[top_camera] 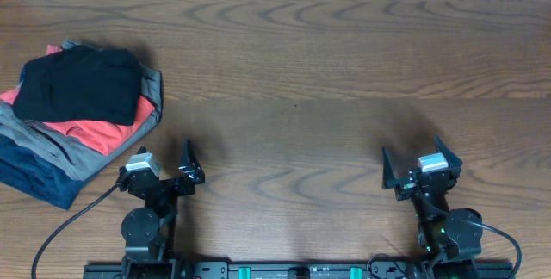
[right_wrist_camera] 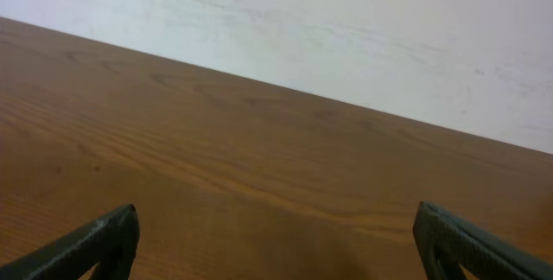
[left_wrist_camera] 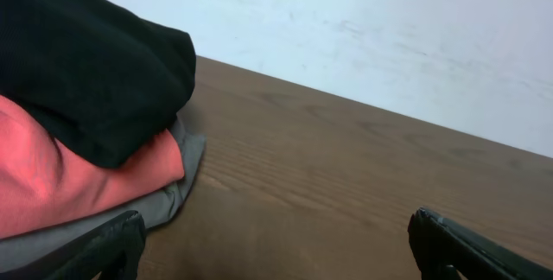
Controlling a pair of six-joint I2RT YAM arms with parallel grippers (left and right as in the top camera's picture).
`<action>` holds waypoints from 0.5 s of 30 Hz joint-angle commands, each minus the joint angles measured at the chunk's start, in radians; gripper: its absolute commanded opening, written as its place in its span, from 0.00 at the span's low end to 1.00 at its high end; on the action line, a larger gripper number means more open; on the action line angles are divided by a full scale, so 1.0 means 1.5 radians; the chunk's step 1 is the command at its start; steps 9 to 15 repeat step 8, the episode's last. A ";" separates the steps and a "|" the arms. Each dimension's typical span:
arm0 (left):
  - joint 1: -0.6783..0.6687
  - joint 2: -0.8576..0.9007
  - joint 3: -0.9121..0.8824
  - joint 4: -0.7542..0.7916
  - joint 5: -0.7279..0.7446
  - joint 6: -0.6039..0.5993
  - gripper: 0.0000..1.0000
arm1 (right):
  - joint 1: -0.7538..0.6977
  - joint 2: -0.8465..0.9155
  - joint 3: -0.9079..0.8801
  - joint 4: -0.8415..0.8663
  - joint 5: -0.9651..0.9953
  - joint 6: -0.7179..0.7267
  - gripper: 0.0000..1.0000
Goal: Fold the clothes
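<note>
The black shirt lies as a compact folded bundle on top of the stack, at the left end of the wooden table. Directly under it in the stack are a coral-red garment, a grey garment and, at the bottom, a navy garment. Judging by this, the folding looks finished and nothing loose is left to handle.

The left gripper sits just right of the stack's near corner, jaws spread wide and holding nothing. The right gripper is well apart from the stack, far to its right, also wide and empty.

No logo, emblem, label or other writing shows on any fabric in the three views.
</note>
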 commanded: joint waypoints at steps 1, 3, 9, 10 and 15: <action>0.003 -0.004 -0.022 -0.011 -0.003 -0.001 0.98 | -0.006 -0.004 -0.001 -0.002 -0.005 0.000 0.99; 0.003 -0.004 -0.022 -0.011 -0.003 -0.001 0.98 | -0.006 -0.004 -0.001 -0.002 -0.005 0.000 0.99; 0.003 -0.004 -0.022 -0.011 -0.003 -0.001 0.98 | -0.006 -0.004 -0.001 -0.002 -0.005 0.000 0.99; 0.003 -0.004 -0.022 -0.011 -0.003 -0.001 0.98 | -0.006 -0.004 -0.001 -0.002 -0.005 0.000 0.99; 0.003 -0.004 -0.022 -0.011 -0.003 -0.001 0.98 | -0.006 -0.004 -0.001 -0.002 -0.005 0.000 0.99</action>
